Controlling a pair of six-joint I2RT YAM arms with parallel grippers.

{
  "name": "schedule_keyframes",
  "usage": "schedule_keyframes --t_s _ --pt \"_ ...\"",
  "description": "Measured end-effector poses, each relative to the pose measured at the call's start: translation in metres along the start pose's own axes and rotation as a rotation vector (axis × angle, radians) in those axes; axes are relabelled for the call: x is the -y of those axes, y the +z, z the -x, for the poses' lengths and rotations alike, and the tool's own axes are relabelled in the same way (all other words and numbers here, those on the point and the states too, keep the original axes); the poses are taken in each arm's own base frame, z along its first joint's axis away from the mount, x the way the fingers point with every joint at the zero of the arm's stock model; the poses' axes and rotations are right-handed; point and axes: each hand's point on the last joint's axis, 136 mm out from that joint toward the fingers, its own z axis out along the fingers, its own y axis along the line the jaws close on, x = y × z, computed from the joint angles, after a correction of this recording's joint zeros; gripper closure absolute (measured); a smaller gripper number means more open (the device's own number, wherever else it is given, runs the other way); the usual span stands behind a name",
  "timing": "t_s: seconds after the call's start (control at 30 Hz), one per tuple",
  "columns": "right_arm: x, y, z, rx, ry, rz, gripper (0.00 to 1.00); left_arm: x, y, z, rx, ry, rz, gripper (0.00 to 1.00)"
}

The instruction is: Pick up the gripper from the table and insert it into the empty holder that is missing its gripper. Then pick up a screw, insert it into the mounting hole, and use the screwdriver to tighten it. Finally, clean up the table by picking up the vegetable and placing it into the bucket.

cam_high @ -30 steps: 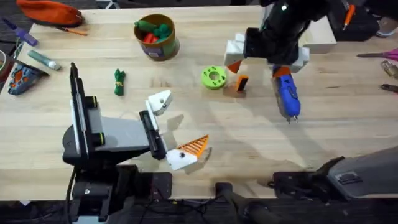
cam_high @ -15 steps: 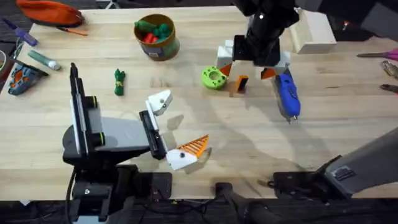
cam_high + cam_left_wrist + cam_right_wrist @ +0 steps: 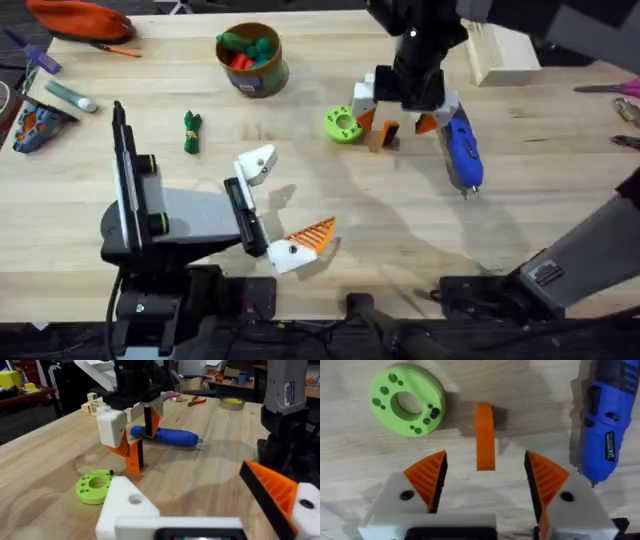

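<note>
Straddling the gripper (image 3: 485, 436), jaws wide

Pale wood table (image 3: 300, 120), bucket (image 3: 255, 70), lime-green disc (image 3: 342, 125), screwdriver (image 3: 461, 150), vegetable (image 3: 192, 131), gripper (image 3: 387, 134)

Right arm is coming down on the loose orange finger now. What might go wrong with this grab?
1. The gripper stands narrow and upright between the right gripper's open fingers; an off-centre close might tip it over.
2. The lime-green disc lies close on one side; a finger could nudge it.
3. The screwdriver lies close on the other side and may get bumped and roll.
</note>
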Motion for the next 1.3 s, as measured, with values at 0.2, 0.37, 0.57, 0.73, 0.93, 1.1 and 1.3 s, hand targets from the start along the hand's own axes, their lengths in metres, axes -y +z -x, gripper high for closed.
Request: schedule_keyframes --t_s 0.2,0.37,0.57,0.73,0.93,1.1,1.3 --pt "-0.001 0.001 0.001 0.005 -0.004 0.004 0.182 0.0 0.0 0.0 0.0 0.0 0.0 0.013" --pt "0.0 0.008 -0.001 -0.002 -0.004 -0.001 0.203 0.0 0.0 0.0 0.0 0.0 0.0 0.013" --pt "0.0 0.012 0.0 0.002 -0.004 0.003 0.261 0.0 0.0 0.0 0.0 0.0 0.0 0.013" --pt "-0.003 0.012 0.002 0.012 -0.004 0.014 0.356 0.0 0.0 0.0 0.0 0.0 0.0 0.014" --pt "-0.004 0.012 0.004 0.018 -0.003 0.019 0.445 0.0 0.0 0.0 0.0 0.0 0.0 0.015" --pt "-0.004 0.012 0.004 0.019 -0.003 0.02 0.533 0.0 0.0 0.0 0.0 0.0 0.0 0.014" --pt "-0.004 0.016 0.004 0.01 -0.004 0.012 0.639 0.0 0.0 0.0 0.0 0.0 0.0 0.014"
